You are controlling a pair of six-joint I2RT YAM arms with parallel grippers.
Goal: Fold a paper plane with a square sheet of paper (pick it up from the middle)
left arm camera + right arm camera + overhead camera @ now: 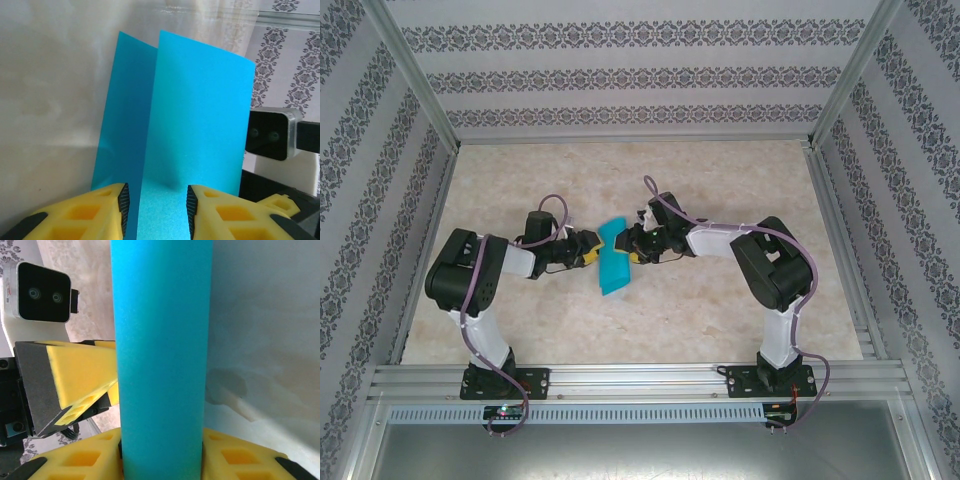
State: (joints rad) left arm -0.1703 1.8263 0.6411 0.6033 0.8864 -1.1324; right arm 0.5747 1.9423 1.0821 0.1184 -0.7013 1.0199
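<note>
Square sheet of paper (614, 258), folded narrow, runs near-to-far.

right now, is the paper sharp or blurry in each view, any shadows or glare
top external: even light, sheet of paper small but crisp; left wrist: sheet sharp, dark shadow low on it; right wrist: sheet very close, edges soft; no glare on it

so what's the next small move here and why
Probably set the square sheet of paper down flat on the table to press the crease. It sits between the left hand and right hand, folded lengthwise, but in the left wrist view its two flaps gape in a V.
</note>
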